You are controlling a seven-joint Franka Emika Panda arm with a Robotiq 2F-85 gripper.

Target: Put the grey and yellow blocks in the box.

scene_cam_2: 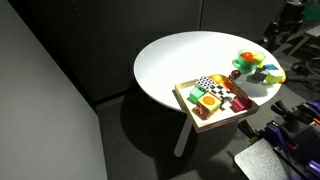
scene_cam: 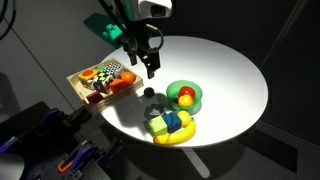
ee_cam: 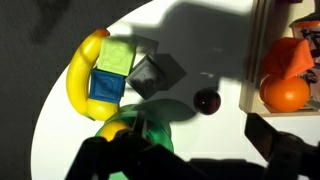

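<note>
The gripper (scene_cam: 150,66) hangs over the round white table (scene_cam: 235,70), between the wooden box (ee_cam: 254,52) and the green bowl (scene_cam: 197,93), and its two fingers are wide apart with nothing in them. The grey block (ee_cam: 150,76) and the yellow-green block (ee_cam: 116,55) sit on the table just beside each other, next to a blue cube (ee_cam: 108,87) and inside the curve of a banana (ee_cam: 78,75). They are not in the box, which is past a little dark ball (ee_cam: 207,101) and has an orange (ee_cam: 288,93) in it.
</note>
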